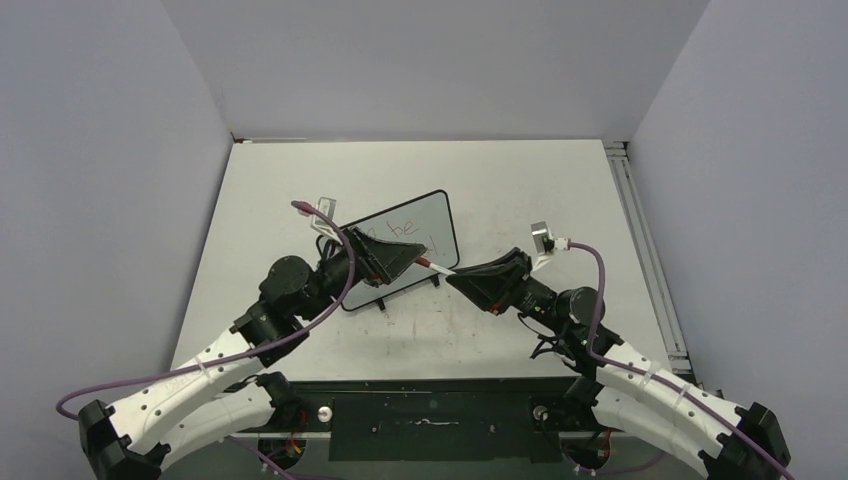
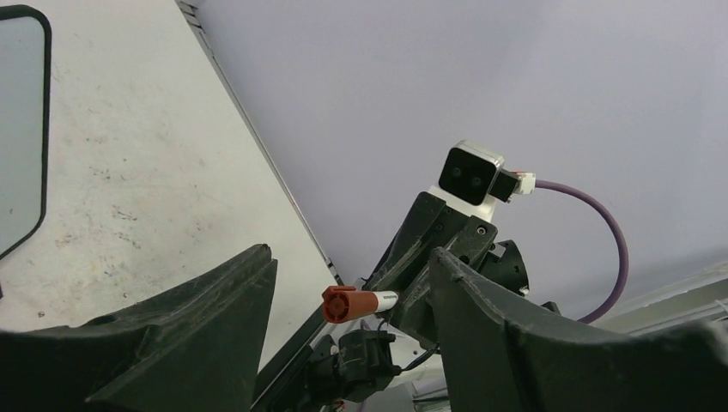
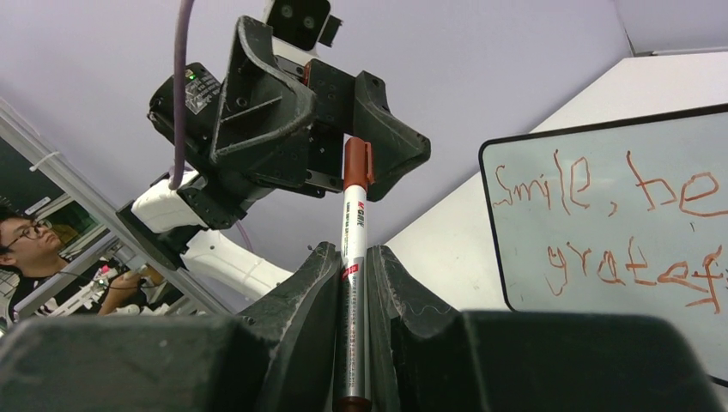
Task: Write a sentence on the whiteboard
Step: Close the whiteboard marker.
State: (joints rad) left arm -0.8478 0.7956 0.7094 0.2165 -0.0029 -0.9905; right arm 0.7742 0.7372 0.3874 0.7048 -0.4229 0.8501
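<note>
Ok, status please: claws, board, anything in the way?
Right claw shut on marker, cap on. Left claw open at cap. Board written. Nothing blocking.

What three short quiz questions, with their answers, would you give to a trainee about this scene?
1. True or false: the right gripper is shut on the marker.
2. What covers the marker's tip? A) a red cap B) a blue cap C) nothing
3. Fill in: the sentence on the whiteboard begins with "____, be".
Key: 1 true; 2 A; 3 Smile.
</note>
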